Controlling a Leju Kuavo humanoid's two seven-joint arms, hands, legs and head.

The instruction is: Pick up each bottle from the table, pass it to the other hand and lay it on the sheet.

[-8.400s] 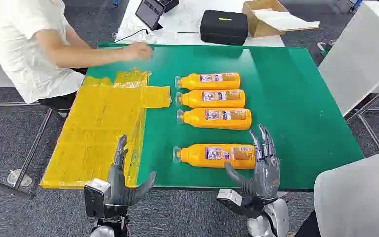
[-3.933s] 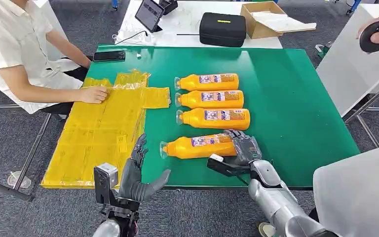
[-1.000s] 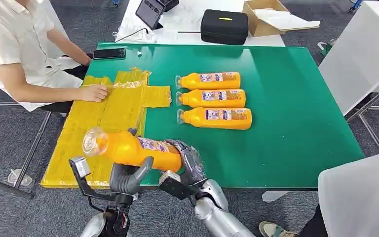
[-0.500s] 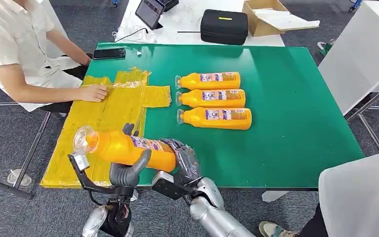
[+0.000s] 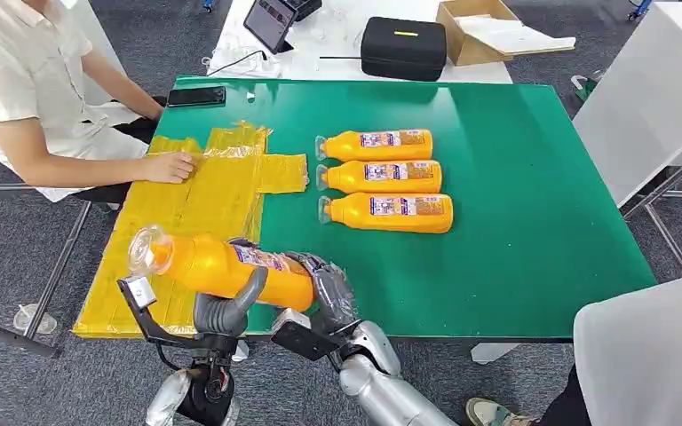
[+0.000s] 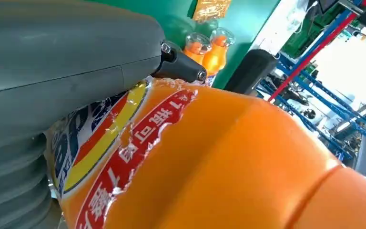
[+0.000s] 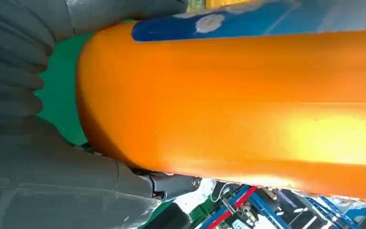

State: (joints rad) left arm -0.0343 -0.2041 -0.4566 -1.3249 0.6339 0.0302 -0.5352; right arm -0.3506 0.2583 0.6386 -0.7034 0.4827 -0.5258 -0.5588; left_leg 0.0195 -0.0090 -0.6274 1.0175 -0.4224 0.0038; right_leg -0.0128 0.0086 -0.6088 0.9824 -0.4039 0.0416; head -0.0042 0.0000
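An orange bottle (image 5: 222, 266) with a clear cap hangs on its side over the table's near edge, cap pointing left above the yellow sheet (image 5: 186, 213). My left hand (image 5: 227, 305) grips its middle from below, thumb wrapped over the label. My right hand (image 5: 330, 289) holds the base end. Up close, the left wrist view has the bottle (image 6: 228, 162) under my left hand (image 6: 62, 67). The right wrist view has the bottle's base (image 7: 248, 95) cupped in my right hand (image 7: 33, 143). Three more orange bottles (image 5: 377, 145) (image 5: 382, 177) (image 5: 389, 213) lie in a row on the green table (image 5: 515, 195).
A person sits at the left with a hand (image 5: 170, 166) resting on the sheet's far part. A phone (image 5: 196, 96) lies at the table's far left corner. Behind the table are a black case (image 5: 403, 49) and a cardboard box (image 5: 479, 31). A white table (image 5: 657, 89) stands at right.
The bottle, held by both hands, has been lifted off the table and moved to the left over the sheet's near end. The person's hand has moved onto the sheet; the three lying bottles have not moved.
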